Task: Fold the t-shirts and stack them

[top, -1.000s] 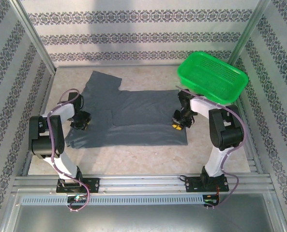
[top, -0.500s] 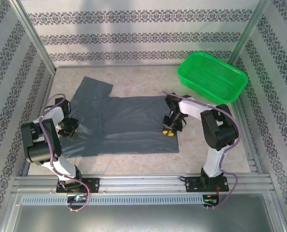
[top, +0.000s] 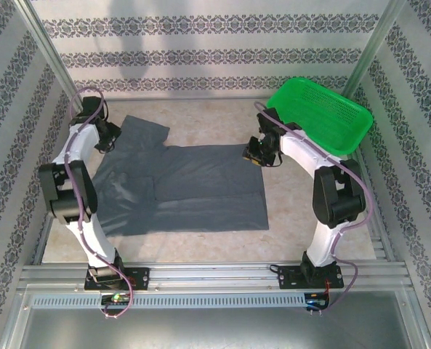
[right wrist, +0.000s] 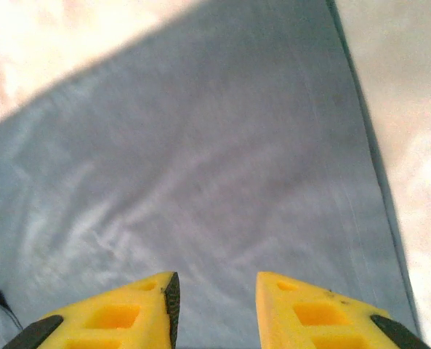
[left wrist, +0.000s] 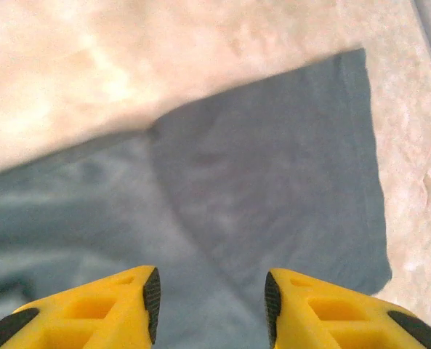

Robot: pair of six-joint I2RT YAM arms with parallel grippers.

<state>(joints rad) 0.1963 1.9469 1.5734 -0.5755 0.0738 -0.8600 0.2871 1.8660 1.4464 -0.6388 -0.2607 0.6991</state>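
One dark slate-grey t-shirt (top: 200, 189) lies spread flat on the table, a sleeve pointing to the far left and a folded layer along its near part. My left gripper (top: 107, 139) hovers over that far-left sleeve. In the left wrist view the yellow fingers (left wrist: 121, 309) stand apart above the sleeve cloth (left wrist: 273, 182), with nothing between them. My right gripper (top: 256, 155) hangs over the shirt's far right corner. Its jaws (right wrist: 216, 309) are open above smooth grey cloth (right wrist: 215, 160), holding nothing.
A green mesh basket (top: 324, 116) stands empty at the far right, just behind the right arm. Bare pale tabletop (top: 208, 127) runs beyond the shirt, and patterned walls with metal frame posts close in the sides.
Both grippers have left the shirt's near part and swung up to its far edge. The shirt shifted left early on, then stayed put. Both jaws have opened.
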